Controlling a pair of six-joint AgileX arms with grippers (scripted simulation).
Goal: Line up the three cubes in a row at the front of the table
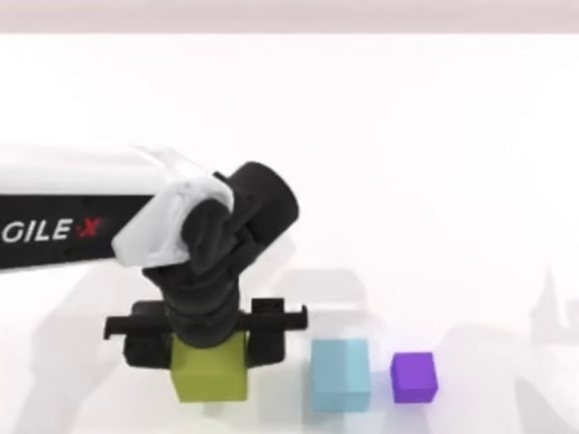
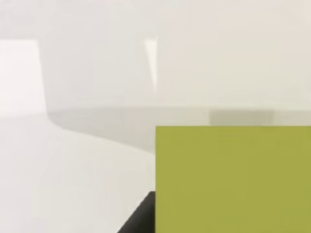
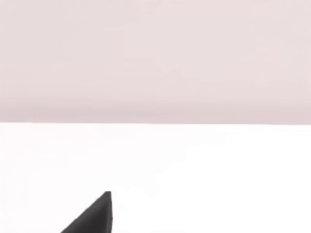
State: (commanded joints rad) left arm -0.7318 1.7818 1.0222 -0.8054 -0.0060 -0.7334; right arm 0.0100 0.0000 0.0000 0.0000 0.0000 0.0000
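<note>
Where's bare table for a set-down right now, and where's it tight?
Free: the white table from the pinkish far edge down to the cubes, and right of the purple cube. Crowded: the front, where the left end effector straddles the olive-green cube beside the light-blue cube.

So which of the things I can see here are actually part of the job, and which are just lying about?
Part of the job:
- olive-green cube, with the left gripper around it
- light-blue cube, beside it
- purple cube, at the row's right end
- table, carrying all three

Just lying about:
- nothing visible; the right arm is outside the top view
</note>
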